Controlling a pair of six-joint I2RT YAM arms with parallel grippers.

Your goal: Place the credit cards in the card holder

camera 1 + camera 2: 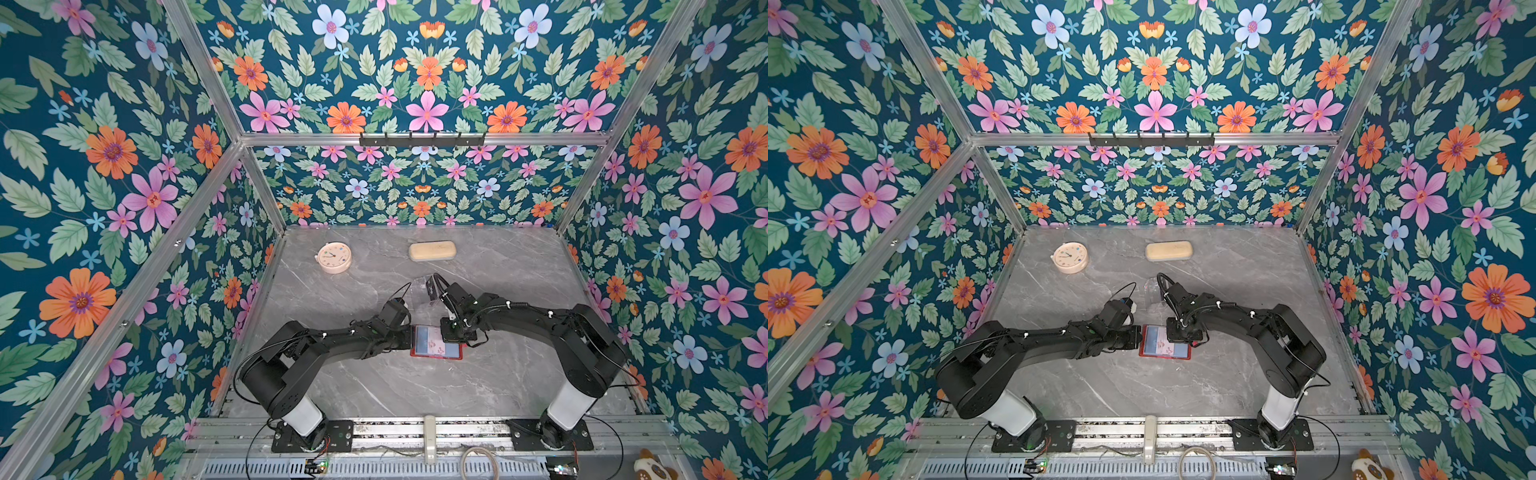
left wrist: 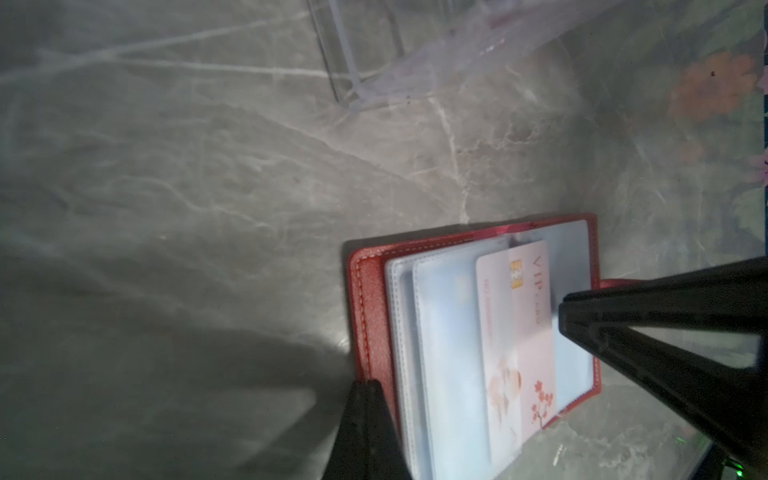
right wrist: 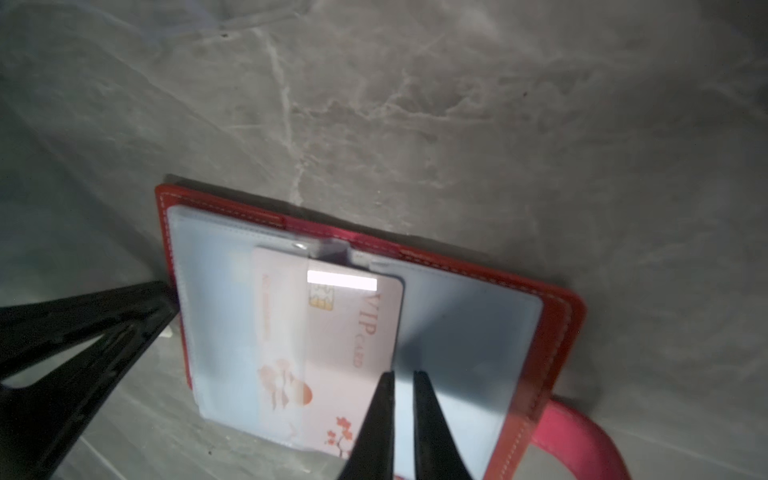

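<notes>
One stiff, slick credit card (image 3: 332,332), half-sleeved in the card holder (image 3: 559,332): probably best pushed at its bare edge, at the tips of the right hand (image 3: 403,376), nearly closed; left hand (image 2: 365,388) closed.

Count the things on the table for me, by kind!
Clock: 1
Beige case: 1
Clear stand: 1
Card holder: 1
Card, clearly seen: 1
Total: 5

Right gripper (image 3: 402,374), jaws nearly closed, tips at a pink VIP credit card (image 3: 353,332) half-sleeved in the open red card holder (image 3: 557,332) at its three o'clock.
</notes>
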